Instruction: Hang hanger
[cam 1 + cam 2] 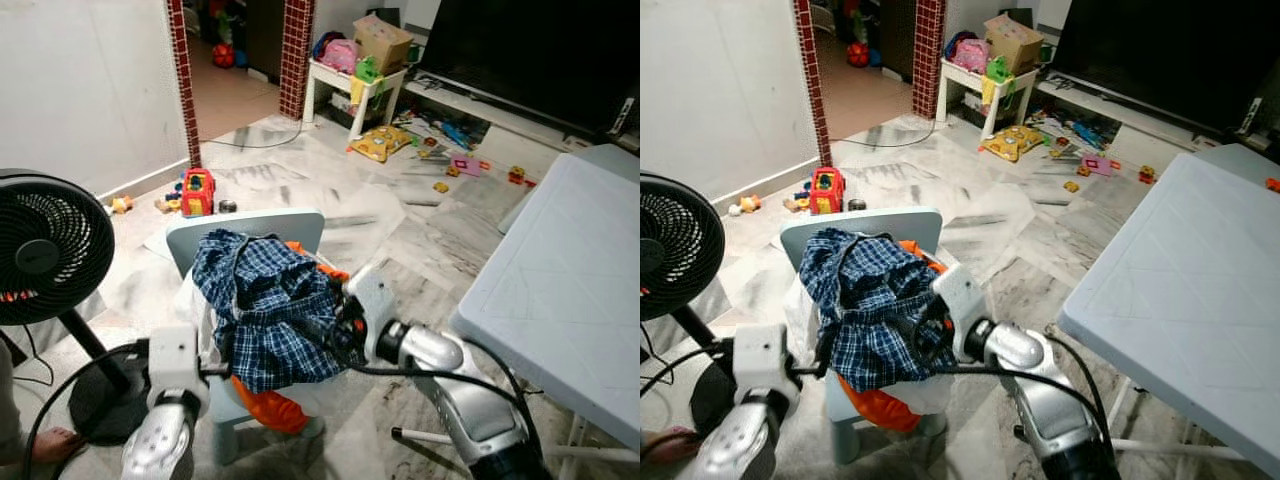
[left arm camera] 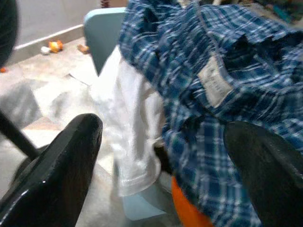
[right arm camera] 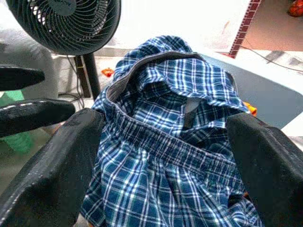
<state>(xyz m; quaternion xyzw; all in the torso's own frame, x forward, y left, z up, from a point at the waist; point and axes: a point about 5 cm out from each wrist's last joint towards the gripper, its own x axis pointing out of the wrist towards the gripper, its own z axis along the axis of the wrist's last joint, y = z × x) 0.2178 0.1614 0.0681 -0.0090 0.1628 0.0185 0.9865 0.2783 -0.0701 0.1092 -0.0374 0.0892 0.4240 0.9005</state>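
Right gripper [image 3: 165, 142]: now fingers spread wide over the shorts [image 1: 265, 300], gripping nothing.
Left gripper [image 2: 163, 156]: wide, beside shorts.
Shorts: heaped on chair [image 1: 250, 228].
Hanger: cannot make out.

A pair of blue plaid shorts [image 1: 265, 305] is heaped, crumpled, on a pale blue chair [image 1: 245, 232]. White and orange cloth is seen beneath it.
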